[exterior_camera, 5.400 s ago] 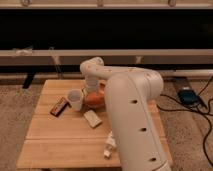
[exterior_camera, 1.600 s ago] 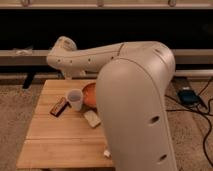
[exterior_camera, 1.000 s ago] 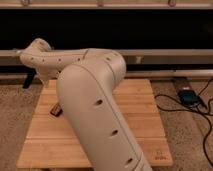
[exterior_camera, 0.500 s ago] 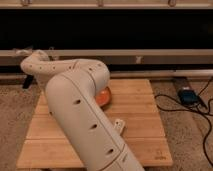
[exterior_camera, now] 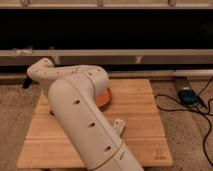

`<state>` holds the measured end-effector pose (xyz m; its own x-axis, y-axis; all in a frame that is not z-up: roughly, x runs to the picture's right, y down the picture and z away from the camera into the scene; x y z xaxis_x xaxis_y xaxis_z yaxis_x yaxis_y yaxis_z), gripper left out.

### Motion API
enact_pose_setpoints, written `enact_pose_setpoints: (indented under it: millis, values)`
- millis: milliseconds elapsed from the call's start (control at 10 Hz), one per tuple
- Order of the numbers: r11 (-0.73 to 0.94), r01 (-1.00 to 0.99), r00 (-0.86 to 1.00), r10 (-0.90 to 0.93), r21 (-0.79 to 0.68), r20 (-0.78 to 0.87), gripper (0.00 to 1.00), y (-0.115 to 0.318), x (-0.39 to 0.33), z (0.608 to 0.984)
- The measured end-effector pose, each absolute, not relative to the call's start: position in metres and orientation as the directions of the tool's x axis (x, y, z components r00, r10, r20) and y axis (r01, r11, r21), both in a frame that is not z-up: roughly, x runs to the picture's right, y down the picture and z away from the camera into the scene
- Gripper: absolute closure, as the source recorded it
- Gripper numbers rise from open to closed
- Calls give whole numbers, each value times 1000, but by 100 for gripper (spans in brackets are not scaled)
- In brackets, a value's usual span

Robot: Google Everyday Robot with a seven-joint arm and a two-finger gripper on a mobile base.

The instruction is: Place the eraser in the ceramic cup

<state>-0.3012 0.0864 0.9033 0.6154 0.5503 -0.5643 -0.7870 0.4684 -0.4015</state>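
My own white arm [exterior_camera: 75, 105] fills the left middle of the camera view, rising from the bottom edge and bending at an elbow [exterior_camera: 42, 70] near the back left of the wooden board [exterior_camera: 142, 117]. The gripper is hidden behind this arm, so I cannot see where it stands over the board. The ceramic cup is covered by the arm. A small dark sliver [exterior_camera: 51, 112] peeks out at the arm's left edge on the board; it may be the eraser, but I cannot tell.
Part of an orange bowl [exterior_camera: 105, 97] shows just right of the arm. A long white tube-like object [exterior_camera: 119, 126] lies near the board's middle. A black device with cables [exterior_camera: 186, 95] sits on the carpet at right. A dark low shelf runs behind.
The arm has swung left and closer to the camera, its elbow now lower. It now covers the cup and the pale block that showed earlier.
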Motion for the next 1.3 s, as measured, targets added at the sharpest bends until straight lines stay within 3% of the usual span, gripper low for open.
enact_pose_setpoints:
  millis: [600,1300]
  values:
    - [300,-891,454,626,-341,-635,35,88,-283,912]
    - [295,-896,444,636,-333,-631,35,86,-281,912]
